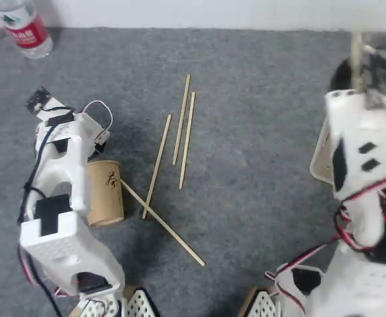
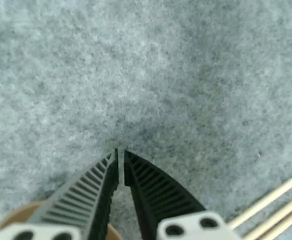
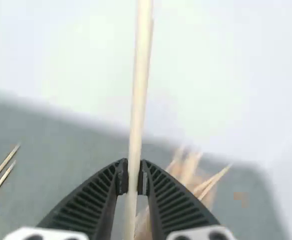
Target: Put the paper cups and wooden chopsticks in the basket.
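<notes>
High view: the grey felt-like surface (image 1: 258,99) runs to a white wall (image 1: 212,12) along its far edge. The widest open stretch lies through the middle-right, between the loose sticks and the basket, and the far band of the surface is bare except at the far-left corner, where a clear plastic water bottle with a red label (image 1: 25,28) stands.

Near the left edge, one brown paper cup (image 1: 105,193) lies on its side, partly under the white left arm. In the left wrist view the left gripper (image 2: 120,155) hangs over bare felt with its black ribbed jaws together, holding nothing; the cup's rim shows just beneath it.

Four pale wooden chopsticks (image 1: 187,140) lie on the surface around its middle. Three point roughly toward the far edge, two of them close side by side. The fourth slants from just beside the cup toward the near edge and meets the near end of the third.

By the right edge, a pale basket (image 1: 319,162) shows as a strip of rim beside the white right arm. The right gripper (image 3: 132,175) is clamped on a fifth wooden chopstick (image 3: 138,100), which stands upright and rises well past the jaws. Beyond those jaws several more pale sticks show, too blurred to count.
</notes>
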